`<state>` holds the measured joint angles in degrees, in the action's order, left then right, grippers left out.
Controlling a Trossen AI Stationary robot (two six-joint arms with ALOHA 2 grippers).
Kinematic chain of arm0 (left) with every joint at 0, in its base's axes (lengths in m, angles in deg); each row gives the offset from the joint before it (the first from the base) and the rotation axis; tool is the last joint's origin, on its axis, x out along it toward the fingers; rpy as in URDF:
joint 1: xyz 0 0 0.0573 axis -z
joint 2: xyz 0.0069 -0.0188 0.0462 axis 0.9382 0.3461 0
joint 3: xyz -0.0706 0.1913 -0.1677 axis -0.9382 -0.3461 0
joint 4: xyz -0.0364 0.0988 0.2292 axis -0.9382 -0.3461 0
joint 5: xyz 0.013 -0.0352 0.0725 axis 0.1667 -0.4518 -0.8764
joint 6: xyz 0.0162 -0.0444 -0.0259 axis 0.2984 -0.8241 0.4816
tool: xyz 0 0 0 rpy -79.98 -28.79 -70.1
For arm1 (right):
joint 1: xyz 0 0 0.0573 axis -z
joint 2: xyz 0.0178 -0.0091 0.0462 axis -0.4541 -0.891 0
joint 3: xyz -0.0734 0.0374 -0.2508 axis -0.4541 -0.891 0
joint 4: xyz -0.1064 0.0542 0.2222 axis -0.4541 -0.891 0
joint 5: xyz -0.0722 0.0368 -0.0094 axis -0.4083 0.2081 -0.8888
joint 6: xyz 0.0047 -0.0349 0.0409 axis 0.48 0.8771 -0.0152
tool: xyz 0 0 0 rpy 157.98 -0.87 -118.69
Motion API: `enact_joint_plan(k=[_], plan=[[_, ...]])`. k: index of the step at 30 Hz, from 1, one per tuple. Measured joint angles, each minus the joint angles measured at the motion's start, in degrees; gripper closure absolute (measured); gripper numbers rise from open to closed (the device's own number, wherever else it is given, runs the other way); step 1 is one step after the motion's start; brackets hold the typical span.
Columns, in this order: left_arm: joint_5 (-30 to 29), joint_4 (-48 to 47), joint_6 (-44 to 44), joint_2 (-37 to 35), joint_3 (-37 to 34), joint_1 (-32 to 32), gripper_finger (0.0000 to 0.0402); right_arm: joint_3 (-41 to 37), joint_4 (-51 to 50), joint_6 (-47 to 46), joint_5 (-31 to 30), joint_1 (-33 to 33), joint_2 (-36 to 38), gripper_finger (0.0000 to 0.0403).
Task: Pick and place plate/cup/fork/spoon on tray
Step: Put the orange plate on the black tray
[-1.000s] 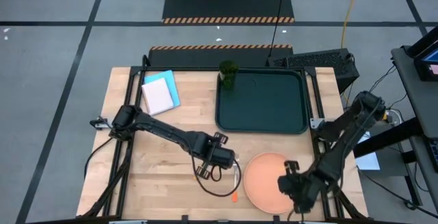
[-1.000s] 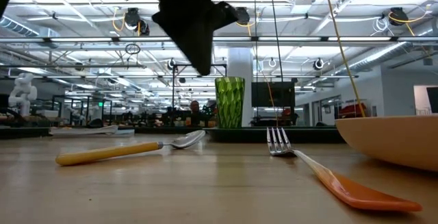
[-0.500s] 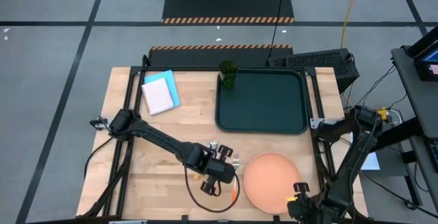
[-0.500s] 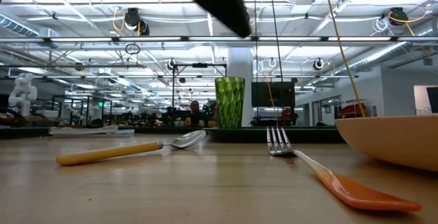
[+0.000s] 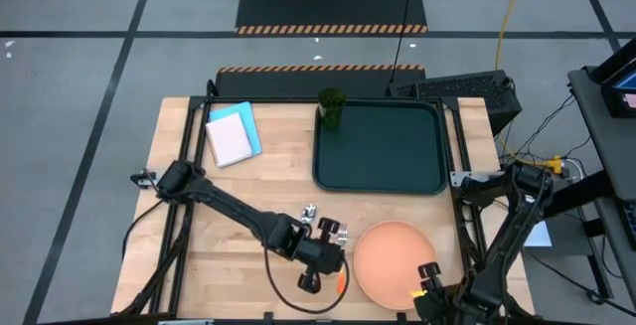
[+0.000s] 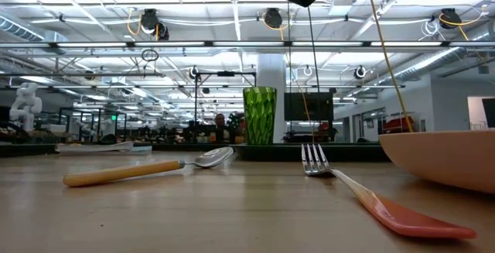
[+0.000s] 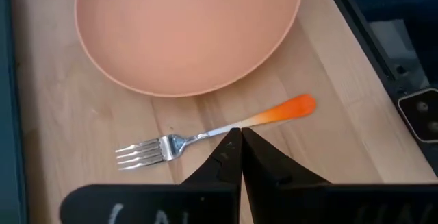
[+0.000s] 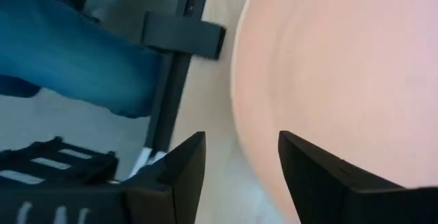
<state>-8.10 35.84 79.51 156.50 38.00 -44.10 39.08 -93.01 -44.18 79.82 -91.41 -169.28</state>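
Note:
The orange-handled fork (image 7: 205, 133) lies flat on the wood beside the salmon plate (image 5: 390, 257). My left gripper (image 7: 239, 140) is shut and hovers above the fork's neck, clear of it. The spoon (image 6: 147, 168) lies to the fork's left, mostly under my left arm in the high view. My right gripper (image 8: 239, 159) is open at the plate's near right rim (image 8: 239, 125), one finger over the plate and one outside it. The green cup (image 5: 330, 108) stands at the far left corner of the dark tray (image 5: 380, 148). My right gripper stands open over the plate's near right rim (image 8: 248, 157), coming from above. I cannot tell whether either finger touches the plate, which rests flat on the table.
A light blue-and-white notepad (image 5: 234, 134) lies at the far left of the table. The plate sits close to the table's near edge. Black frame rails (image 8: 183, 33) and the floor show just past the table's right side.
My left gripper has gone toward the table's near edge and a little to the right, ending above the fork. My right gripper has drawn back from over the plate toward the near edge, to the plate's rim. Plate, fork, spoon and cup have stayed put.

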Motion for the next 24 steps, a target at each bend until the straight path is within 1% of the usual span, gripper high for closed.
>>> enact_joint_plan(k=[4, 9, 12, 17, 20, 24], plan=[[-2.93, -0.06, -1.04, 0.0, 0.0, 1.35, 0.0395, -1.15, 1.79, 1.44, -0.51, 0.21, -0.52, 0.0224], [-5.99, 0.02, 0.03, 0.0, 0.0, 3.37, 0.0395, -4.3, 7.34, 2.6, -0.74, 0.23, -0.96, 0.0225], [-7.63, 0.31, 0.07, 0.0, 0.0, 3.88, 0.0394, -4.7, 6.84, 3.9, -0.69, 0.25, -0.96, 0.0231], [-8.84, 1.53, -0.42, 0.0, 0.0, 3.86, 0.0391, -6.6, 7.43, 4.71, -0.66, 0.6, -0.96, 0.0263], [-8.84, 2.57, -0.3, 0.0, 0.0, 3.85, 0.0394, -8.51, 10.02, 4.89, -0.67, 0.6, -0.94, 0.029], [-8.83, 3.74, 1.93, 0.0, 0.0, 3.57, 0.0396, -9.8, 11.81, 5.19, -0.5, 0.6, -0.96, 0.033]])
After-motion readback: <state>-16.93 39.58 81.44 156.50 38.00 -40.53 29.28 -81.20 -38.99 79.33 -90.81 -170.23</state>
